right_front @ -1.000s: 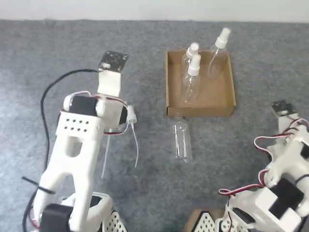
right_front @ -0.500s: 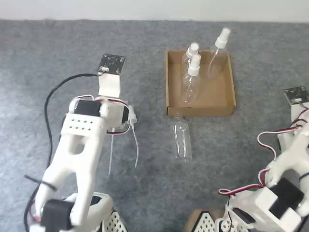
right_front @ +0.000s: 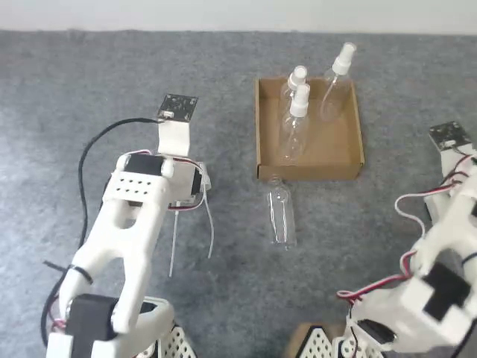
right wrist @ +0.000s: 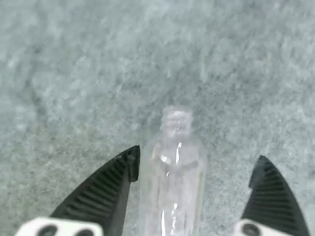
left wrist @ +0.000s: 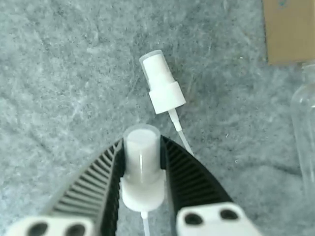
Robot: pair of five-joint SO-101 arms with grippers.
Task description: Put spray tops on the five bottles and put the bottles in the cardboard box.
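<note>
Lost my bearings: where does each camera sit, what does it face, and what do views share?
High view: fixed overhead, looking down on cardboard box and lying bottle; left arm, right arm show.
Left wrist view: on the left arm, facing the carpet past its left claw, shut on a spray top.
Right wrist view: on the right arm, facing an uncapped bottle inside its open right claw.
Shared: high and left wrist views both show the lying bottle.
</note>
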